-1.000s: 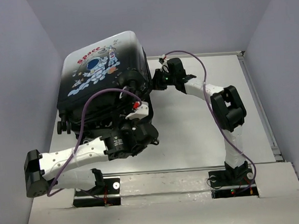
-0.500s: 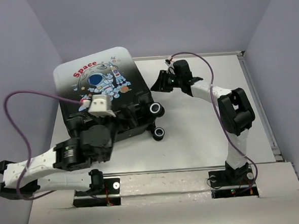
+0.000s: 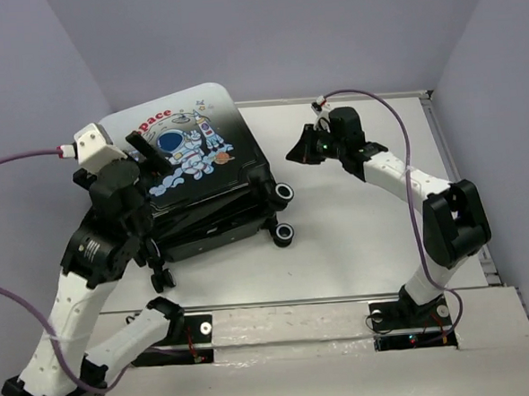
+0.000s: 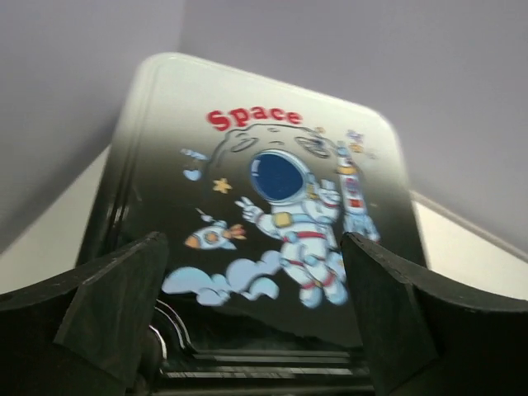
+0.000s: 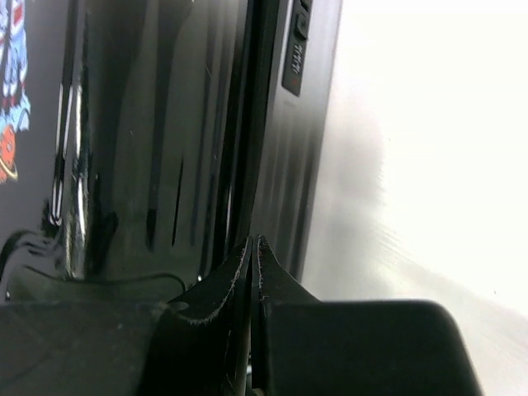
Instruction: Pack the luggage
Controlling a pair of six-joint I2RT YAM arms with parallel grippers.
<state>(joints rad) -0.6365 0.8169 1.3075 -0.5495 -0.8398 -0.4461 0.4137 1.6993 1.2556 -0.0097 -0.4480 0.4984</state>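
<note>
Red lettering reading "Space" crowns a cartoon astronaut, rocket and clouds printed on the luggage (image 3: pixel 205 179) – a small hard-shell wheeled suitcase whose shell fades from white to black. It lies print-up at about ten o'clock on the white table (image 3: pixel 375 236). In the overhead view only "pace" can be read, the first letter hidden behind a black finger (image 3: pixel 151 151); the left wrist view shows the whole word on the shell (image 4: pixel 272 148). A small dark panel on the case's side (image 5: pixel 293 49) carries pale marks too blurred to read.

The left gripper (image 3: pixel 119 171) stands spread wide over the suitcase's nine-o'clock corner. Its two black fingers (image 4: pixel 124 305) frame the astronaut print and nothing is held between them (image 4: pixel 256 247); whether they touch the shell cannot be told.

The right gripper (image 3: pixel 302 149) is pressed closed and empty, its tips meeting in a thin line (image 5: pixel 252 247). It sits near the case's three-o'clock edge, with a strip of table showing between them, and looks along the glossy black side (image 5: pixel 148 140).

Two black wheels with pale hubs (image 3: pixel 284 194) jut from the suitcase toward four o'clock – a third (image 3: pixel 163 279) sits at its seven-o'clock corner. Purple cables (image 3: pixel 375 97) loop from both wrists, and pale lavender walls (image 3: pixel 326 33) enclose the table.
</note>
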